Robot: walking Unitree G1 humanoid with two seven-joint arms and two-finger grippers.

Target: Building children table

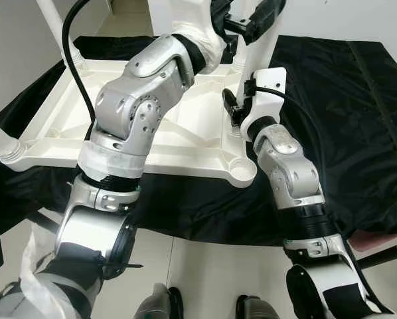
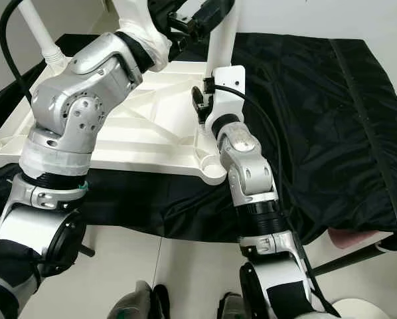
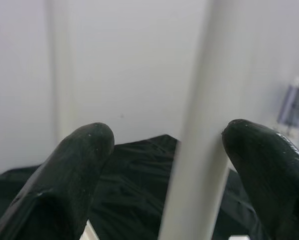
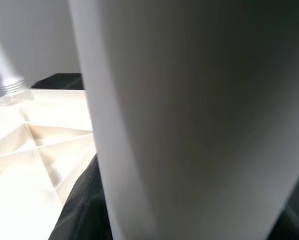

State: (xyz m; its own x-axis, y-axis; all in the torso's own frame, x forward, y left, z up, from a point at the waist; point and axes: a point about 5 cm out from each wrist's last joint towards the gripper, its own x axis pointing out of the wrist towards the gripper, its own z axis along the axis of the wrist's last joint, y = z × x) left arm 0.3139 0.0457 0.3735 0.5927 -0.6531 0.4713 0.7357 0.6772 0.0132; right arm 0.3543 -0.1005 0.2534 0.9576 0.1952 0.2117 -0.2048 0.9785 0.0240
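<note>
Where the black cloth (image 2: 331, 119) covers the work table, the white tabletop (image 1: 185, 143) lies upside down, ribbed underside showing. A white leg (image 2: 222, 46) stands upright at its far right corner, its top cut off by the frame edge. The left gripper (image 1: 248, 26) reaches across to a separate, loose leg high up; in the wrist view its two black fingers (image 3: 79, 165) stand apart with the leg between them, one fingertip touching it, the other clear. The right gripper (image 2: 200, 106) sits low at the leg's base, mostly hidden behind its white wrist housing, so I cannot tell whether it grips; its wrist camera is pressed close against blurred white leg (image 4: 199, 120). Another leg (image 1: 52, 20) rises at the far left, partly cut off.
</note>
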